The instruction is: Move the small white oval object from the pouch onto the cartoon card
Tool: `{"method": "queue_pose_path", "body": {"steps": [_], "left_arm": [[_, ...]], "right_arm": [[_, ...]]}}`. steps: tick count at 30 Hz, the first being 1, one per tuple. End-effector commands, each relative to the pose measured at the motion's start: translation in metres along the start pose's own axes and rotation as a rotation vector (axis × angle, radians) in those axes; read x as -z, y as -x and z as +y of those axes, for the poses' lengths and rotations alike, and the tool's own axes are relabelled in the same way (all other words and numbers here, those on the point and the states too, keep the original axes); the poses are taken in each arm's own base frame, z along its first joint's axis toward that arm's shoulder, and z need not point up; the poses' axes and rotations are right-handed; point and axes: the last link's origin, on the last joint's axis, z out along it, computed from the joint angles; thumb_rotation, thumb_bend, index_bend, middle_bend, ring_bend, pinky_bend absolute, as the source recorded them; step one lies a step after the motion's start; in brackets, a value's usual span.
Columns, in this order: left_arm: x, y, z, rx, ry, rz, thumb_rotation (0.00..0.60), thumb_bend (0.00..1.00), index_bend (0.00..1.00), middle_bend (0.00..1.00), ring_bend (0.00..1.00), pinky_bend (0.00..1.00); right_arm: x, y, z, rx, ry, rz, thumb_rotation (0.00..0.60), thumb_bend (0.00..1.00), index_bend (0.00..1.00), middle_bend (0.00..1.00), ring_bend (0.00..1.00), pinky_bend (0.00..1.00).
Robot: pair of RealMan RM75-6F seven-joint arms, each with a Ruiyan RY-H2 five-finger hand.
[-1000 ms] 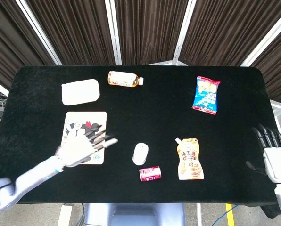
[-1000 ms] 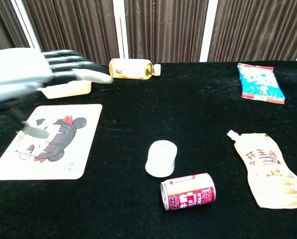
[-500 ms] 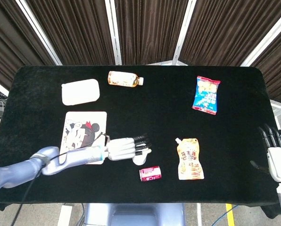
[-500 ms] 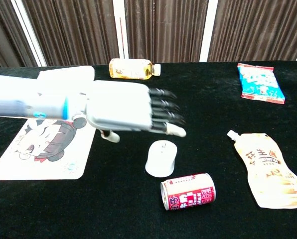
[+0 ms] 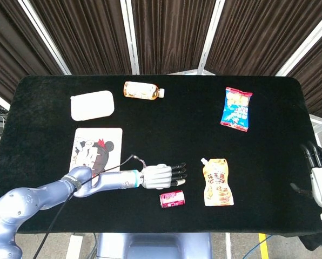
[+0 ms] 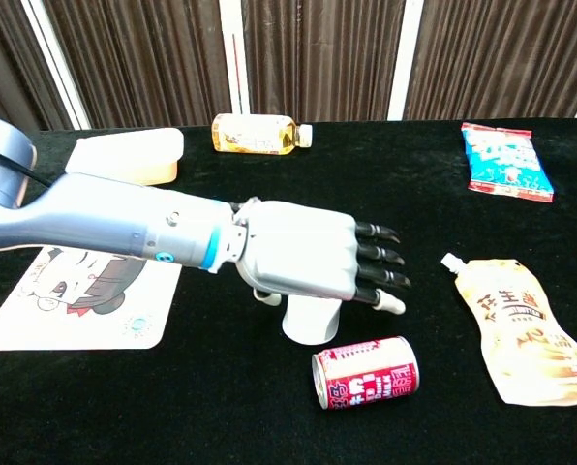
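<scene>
The small white oval object [image 6: 306, 323] lies on the black table between the cartoon card [image 6: 37, 315] and the orange spout pouch [image 6: 521, 329]. My left hand [image 6: 303, 256] is stretched flat over it, fingers extended toward the pouch, holding nothing; whether it touches the object I cannot tell. In the head view the left hand [image 5: 162, 176] covers the object entirely, with the card [image 5: 88, 141] behind its forearm and the pouch [image 5: 217, 182] to its right. My right hand [image 5: 321, 175] stays at the table's right edge, fingers apart and empty.
A red can [image 6: 365, 372] lies on its side just in front of the oval object. At the back are a tea bottle [image 5: 142, 91], a white box [image 5: 92, 104] and a blue snack bag [image 5: 236, 109].
My left hand has swept right from above the cartoon card to over the white oval object. The right hand has drifted slightly to the right at the table's edge.
</scene>
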Motion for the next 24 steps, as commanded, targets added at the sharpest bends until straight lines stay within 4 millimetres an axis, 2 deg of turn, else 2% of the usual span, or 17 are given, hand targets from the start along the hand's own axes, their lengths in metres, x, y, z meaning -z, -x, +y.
{"method": "queue_pose_path", "body": {"steps": [1,5,8,16,20,24], "left_arm": [[-0.007,0.000,0.006,-0.011,0.024,-0.001,0.600,0.00,0.23,0.15,0.15,0.11],[-0.012,0.001,0.013,-0.018,0.050,-0.008,0.600,0.00,0.52,0.40,0.36,0.31],[-0.014,0.001,0.016,-0.025,0.059,-0.002,0.600,0.00,0.61,0.48,0.43,0.37],[0.002,0.001,0.011,-0.051,0.063,0.043,0.600,0.00,0.66,0.52,0.46,0.40],[0.027,0.004,0.001,-0.056,0.064,0.075,0.600,0.00,0.67,0.52,0.46,0.41],[0.064,0.013,-0.009,-0.049,0.053,0.082,0.600,0.00,0.67,0.52,0.46,0.41]], "right_arm": [[0.000,0.000,0.001,-0.003,0.003,0.001,0.600,0.00,0.00,0.00,0.00,0.00],[0.000,-0.001,0.001,-0.010,0.002,0.002,0.600,0.00,0.00,0.00,0.00,0.00],[0.000,-0.002,0.002,-0.013,0.000,0.004,0.600,0.00,0.00,0.00,0.00,0.00],[0.001,-0.003,0.000,-0.021,-0.010,0.003,0.600,0.00,0.00,0.00,0.00,0.00],[0.002,-0.002,-0.002,-0.018,-0.015,-0.004,0.600,0.00,0.00,0.00,0.00,0.00],[0.003,0.000,-0.004,-0.010,-0.020,-0.010,0.600,0.00,0.00,0.00,0.00,0.00]]}}
